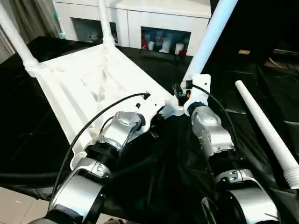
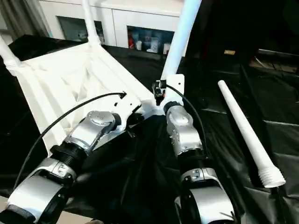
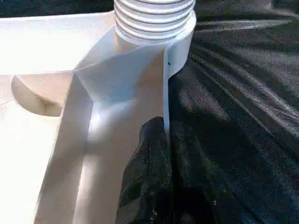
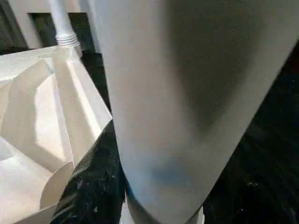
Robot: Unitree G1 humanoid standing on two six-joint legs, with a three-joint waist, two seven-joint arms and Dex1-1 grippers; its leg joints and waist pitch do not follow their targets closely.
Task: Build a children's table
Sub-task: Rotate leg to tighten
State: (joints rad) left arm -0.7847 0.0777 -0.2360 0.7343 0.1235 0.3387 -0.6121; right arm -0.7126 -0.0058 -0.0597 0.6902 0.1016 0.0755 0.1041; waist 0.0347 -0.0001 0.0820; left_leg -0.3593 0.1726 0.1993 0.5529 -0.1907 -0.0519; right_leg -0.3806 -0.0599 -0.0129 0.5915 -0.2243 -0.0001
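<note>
The white table top (image 1: 93,84) lies ribbed side up on black cloth. Two legs stand in its far corners, one at the left (image 1: 16,39) and one further back (image 1: 105,23). A third leg (image 1: 210,37) rises tilted from the near right corner socket (image 3: 180,51), its threaded end (image 3: 154,16) in the socket. My right gripper (image 1: 184,95) is shut around this leg just above the socket, one black finger (image 4: 93,186) against it. My left gripper (image 1: 156,119) is shut on the top's rim beside that corner, finger (image 3: 145,177) on the edge wall. Another leg (image 1: 266,130) lies loose on the cloth at the right.
A white glass-door cabinet (image 1: 154,18) with small items inside stands behind the work. Wrinkled black cloth (image 1: 154,177) covers the surface around the table top. Black cables (image 1: 93,121) run along both forearms.
</note>
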